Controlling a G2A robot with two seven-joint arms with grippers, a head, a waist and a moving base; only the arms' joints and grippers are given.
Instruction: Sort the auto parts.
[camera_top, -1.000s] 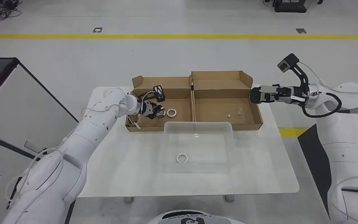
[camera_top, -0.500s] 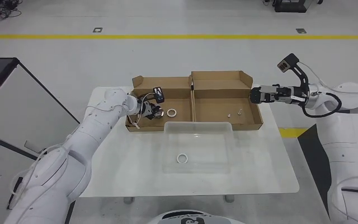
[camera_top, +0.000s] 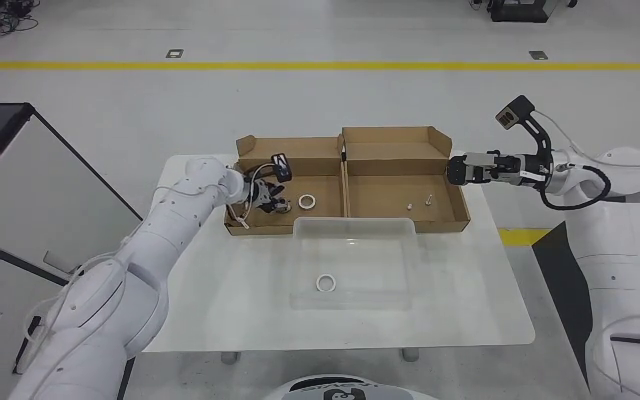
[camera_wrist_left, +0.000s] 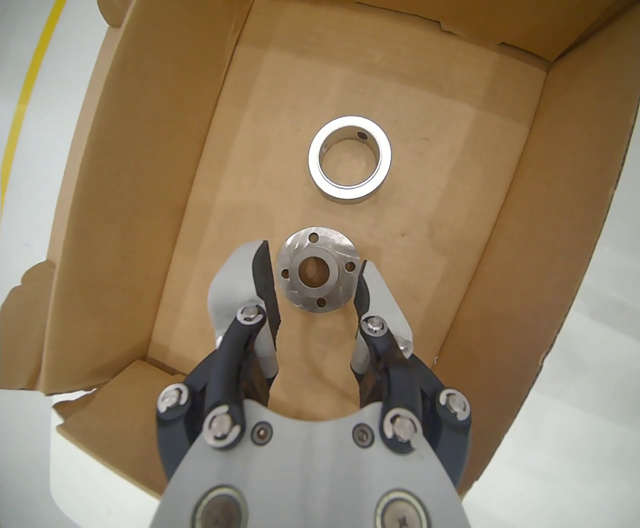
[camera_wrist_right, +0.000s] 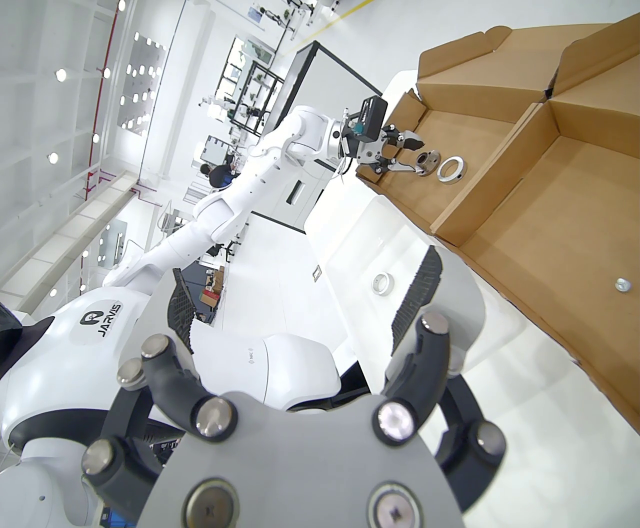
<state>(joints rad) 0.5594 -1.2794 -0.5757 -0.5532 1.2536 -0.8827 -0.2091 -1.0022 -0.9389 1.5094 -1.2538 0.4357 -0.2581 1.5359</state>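
A round metal flange (camera_wrist_left: 317, 270) with bolt holes lies flat on the floor of the left cardboard box (camera_wrist_left: 505, 210). My left gripper (camera_wrist_left: 311, 260) stands open just over it, one fingertip on each side of the flange rim. A metal ring (camera_wrist_left: 349, 159) lies a little beyond the flange. In the top view the left gripper (camera_top: 277, 202) is inside the left box (camera_top: 290, 150), beside the ring (camera_top: 308, 201). My right gripper (camera_top: 455, 170) hangs open at the right box's outer end, holding nothing. Its fingers (camera_wrist_right: 425, 285) stand wide apart.
The right cardboard box (camera_top: 400, 150) holds two small fasteners (camera_top: 428, 198). A clear plastic tray (camera_top: 355, 227) in front of the boxes holds one metal ring (camera_top: 325, 283). Both boxes have raised flaps at the back. The white table (camera_top: 470, 290) is bare around the tray.
The left wrist has shifted slightly back toward the left box's outer end. The right arm has not moved.
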